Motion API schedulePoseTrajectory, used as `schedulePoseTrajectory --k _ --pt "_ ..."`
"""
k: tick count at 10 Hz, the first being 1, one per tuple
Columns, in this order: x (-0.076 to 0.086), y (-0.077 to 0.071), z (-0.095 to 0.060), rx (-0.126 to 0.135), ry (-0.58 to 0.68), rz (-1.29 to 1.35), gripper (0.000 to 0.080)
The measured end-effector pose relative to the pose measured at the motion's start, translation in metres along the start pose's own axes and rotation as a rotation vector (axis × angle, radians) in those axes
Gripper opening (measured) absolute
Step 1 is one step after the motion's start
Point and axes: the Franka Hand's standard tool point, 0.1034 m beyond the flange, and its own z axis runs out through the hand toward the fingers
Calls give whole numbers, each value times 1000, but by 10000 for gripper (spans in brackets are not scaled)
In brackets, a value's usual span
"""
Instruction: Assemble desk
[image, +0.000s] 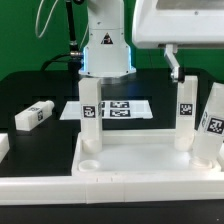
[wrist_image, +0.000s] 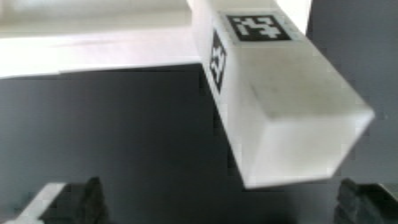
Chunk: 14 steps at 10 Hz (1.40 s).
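The white rimmed tabletop (image: 140, 158) lies at the front of the exterior view. Two tagged white legs stand upright in its corner sockets, one on the left (image: 90, 118) and one on the right (image: 186, 118). A third leg (image: 213, 128) leans at the far right edge. Another leg (image: 33, 116) lies loose on the black table at the left. My gripper (image: 175, 66) hangs above the leaning leg. In the wrist view a tagged leg (wrist_image: 267, 95) fills the middle. My gripper (wrist_image: 222, 205) is open there, its fingers (wrist_image: 71, 203) wide apart and holding nothing.
The marker board (image: 118, 108) lies flat behind the tabletop, in front of the robot base (image: 105, 55). A long white border bar (image: 40, 186) runs along the front. A white block (image: 3, 146) sits at the left edge.
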Motion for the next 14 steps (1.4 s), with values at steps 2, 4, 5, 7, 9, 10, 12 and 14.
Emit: schedulePoseTrajectory --k 2,4,5,7,9,10,12,14 --pt "12 4 -12 -38 -250 32 649" --pt "12 4 -2 -65 -321 39 649" --pt "4 -3 3 -74 -349 58 649" --pt "1 -24 10 -59 -315 75 649" --pt "-9 -31 23 -71 -314 73 649" --pt "-14 -28 27 -70 -306 67 649" --pt "-24 -20 32 -73 -311 65 649" --pt "-23 -20 33 -79 -308 105 528"
